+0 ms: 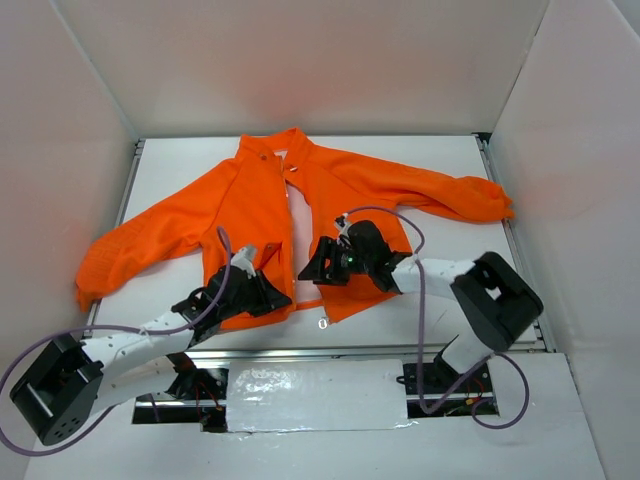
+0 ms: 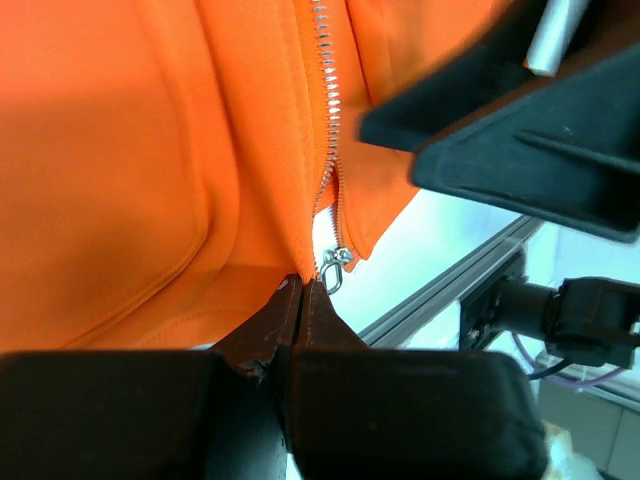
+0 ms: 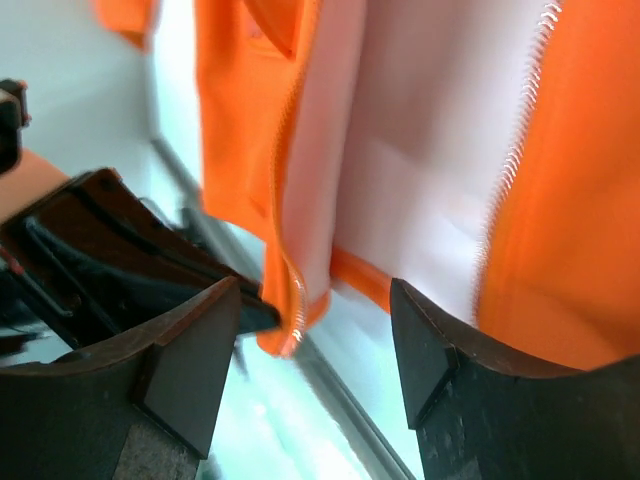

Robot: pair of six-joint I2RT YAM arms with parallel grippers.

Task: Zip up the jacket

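The jacket [image 1: 240,205] is matt orange cloth — its zipper [image 2: 327,90] shiny metal; the bench [image 1: 420,152] looks smooth, white — faintly glossy.

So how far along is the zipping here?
Done: nothing zipped; the jacket lies spread, front open, pale lining showing between the tooth rows. In hand: the left gripper is shut on the left panel's front edge near the bottom; the right gripper hangs open by the other panel. Remaining: join the ends, pull the slider up.
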